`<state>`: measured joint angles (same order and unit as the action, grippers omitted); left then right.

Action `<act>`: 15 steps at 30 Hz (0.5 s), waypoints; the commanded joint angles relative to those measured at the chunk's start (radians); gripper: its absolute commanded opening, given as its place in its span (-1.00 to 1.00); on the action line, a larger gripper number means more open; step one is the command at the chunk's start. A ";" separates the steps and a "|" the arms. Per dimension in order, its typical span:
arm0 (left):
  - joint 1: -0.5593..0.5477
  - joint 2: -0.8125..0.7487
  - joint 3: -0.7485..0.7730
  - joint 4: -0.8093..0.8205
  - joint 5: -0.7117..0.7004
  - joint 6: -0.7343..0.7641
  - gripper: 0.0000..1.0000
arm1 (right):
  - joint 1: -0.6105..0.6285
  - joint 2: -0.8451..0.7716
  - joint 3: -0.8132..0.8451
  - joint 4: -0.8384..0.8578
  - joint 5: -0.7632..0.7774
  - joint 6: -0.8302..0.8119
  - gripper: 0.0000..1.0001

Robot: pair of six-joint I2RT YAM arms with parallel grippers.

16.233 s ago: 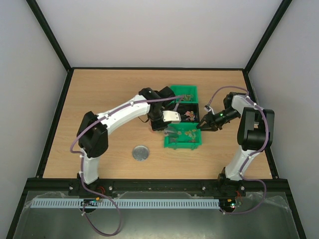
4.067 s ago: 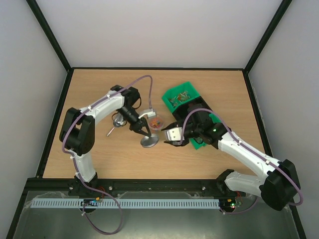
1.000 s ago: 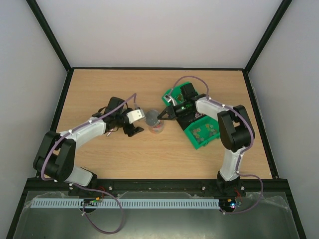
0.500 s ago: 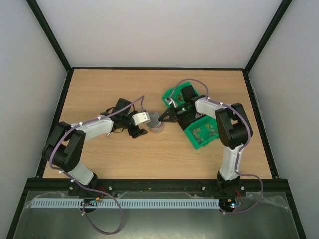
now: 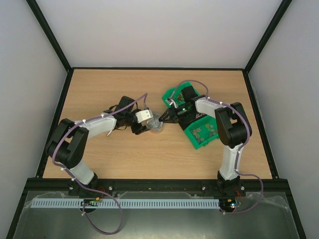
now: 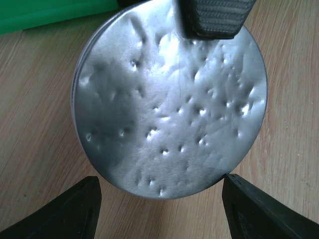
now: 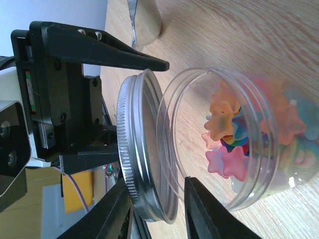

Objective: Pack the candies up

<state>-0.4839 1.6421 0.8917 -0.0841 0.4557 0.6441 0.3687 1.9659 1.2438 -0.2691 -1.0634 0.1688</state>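
Near: jar (image 7: 279, 94) upright on table (image 5: 99, 89), candies (image 7: 232, 144) heaped inside, mouth uncovered. Over it: lid (image 6: 169, 99), tilted and unseated, its rim pinched in right gripper (image 7: 159, 209), apparently for capping. Beside: left gripper (image 6: 159, 186), jaws wide, flanking lid, holding nothing, likely poised to steady jar. Far: bin (image 5: 192, 140), more candies.

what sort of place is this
Probably a robot lab cell: a wooden table walled by white panels, two white-and-black robot arms bolted at its edge, and a clear plastic jar of coloured candies.
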 commanded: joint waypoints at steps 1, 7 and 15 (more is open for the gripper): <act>-0.004 0.017 0.029 0.012 0.028 0.005 0.36 | -0.013 0.004 0.033 -0.065 0.007 -0.007 -0.35; -0.004 0.026 0.040 0.009 0.032 -0.005 0.28 | -0.037 -0.001 0.064 -0.109 0.046 -0.037 -0.21; -0.004 0.031 0.050 0.006 0.027 -0.024 0.25 | -0.065 -0.005 0.108 -0.168 0.091 -0.073 0.05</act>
<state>-0.4839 1.6581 0.9054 -0.0853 0.4637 0.6346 0.3161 1.9659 1.3132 -0.3508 -1.0004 0.1268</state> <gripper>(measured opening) 0.629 0.503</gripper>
